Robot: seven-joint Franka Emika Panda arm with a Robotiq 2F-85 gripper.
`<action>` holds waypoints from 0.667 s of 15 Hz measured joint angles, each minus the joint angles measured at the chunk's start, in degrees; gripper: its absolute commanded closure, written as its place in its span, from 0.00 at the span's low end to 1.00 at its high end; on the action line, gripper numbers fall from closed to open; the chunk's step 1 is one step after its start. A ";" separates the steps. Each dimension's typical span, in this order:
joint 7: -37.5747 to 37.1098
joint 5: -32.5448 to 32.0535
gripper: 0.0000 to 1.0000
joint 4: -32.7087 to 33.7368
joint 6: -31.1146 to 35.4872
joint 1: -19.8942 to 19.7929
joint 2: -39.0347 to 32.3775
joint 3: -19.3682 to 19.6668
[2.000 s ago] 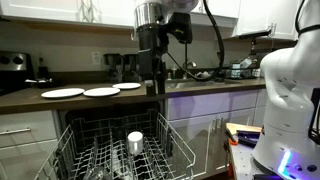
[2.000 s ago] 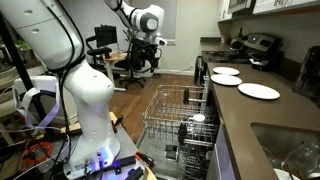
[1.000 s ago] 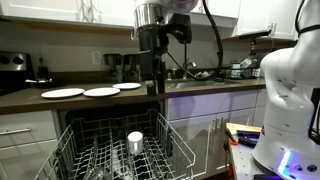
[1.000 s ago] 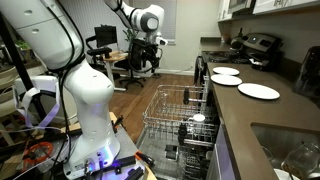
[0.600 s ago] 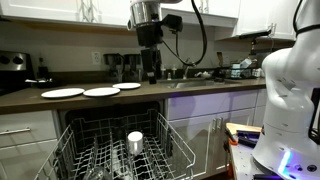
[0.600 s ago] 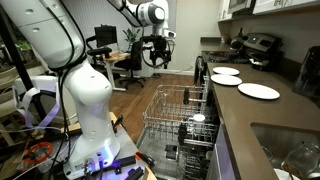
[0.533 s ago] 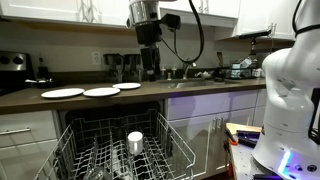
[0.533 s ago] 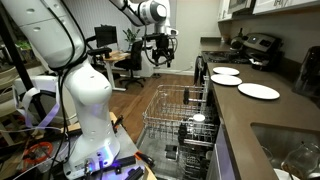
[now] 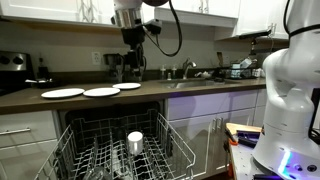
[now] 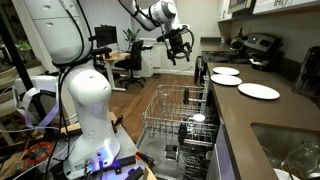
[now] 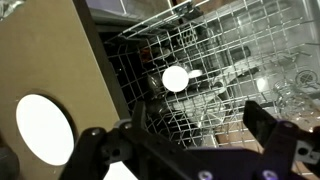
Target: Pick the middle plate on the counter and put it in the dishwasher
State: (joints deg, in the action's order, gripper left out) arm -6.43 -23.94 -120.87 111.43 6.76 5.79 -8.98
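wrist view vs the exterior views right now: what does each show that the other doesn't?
Wrist only: the gripper fingers spread wide with nothing between them, and a steep look down into the dishwasher rack. It shows just one whole plate and a sliver of another.
Exterior only: all three plates in a row on the counter, the middle plate untouched, and the arm above.
Shared: the rack, the white cup in it, the brown counter.

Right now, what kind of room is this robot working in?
Most likely a home kitchen: a long dark counter over white cabinets, white plates lying on it, and an open dishwasher with wire racks.
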 measured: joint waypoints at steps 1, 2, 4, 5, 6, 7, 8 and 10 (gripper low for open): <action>0.00 -1.82 0.00 0.91 1.47 0.00 -1.88 0.19; 0.00 -3.42 0.00 1.86 2.64 0.00 -3.70 0.38; 0.00 -6.85 0.00 4.09 4.66 0.02 -7.40 0.79; -0.01 -8.89 0.00 5.43 5.19 0.06 -9.31 0.99; -0.05 -10.95 0.00 6.79 5.40 0.13 -11.09 1.20; -0.14 -13.17 0.00 8.24 5.42 0.24 -12.79 1.40; -0.21 -15.33 0.00 9.73 5.42 0.35 -14.43 1.57; -0.21 -17.52 0.00 12.44 5.41 0.51 -17.24 1.84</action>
State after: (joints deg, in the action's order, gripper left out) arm -6.64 -41.47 -108.43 116.84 7.28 -11.45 -7.13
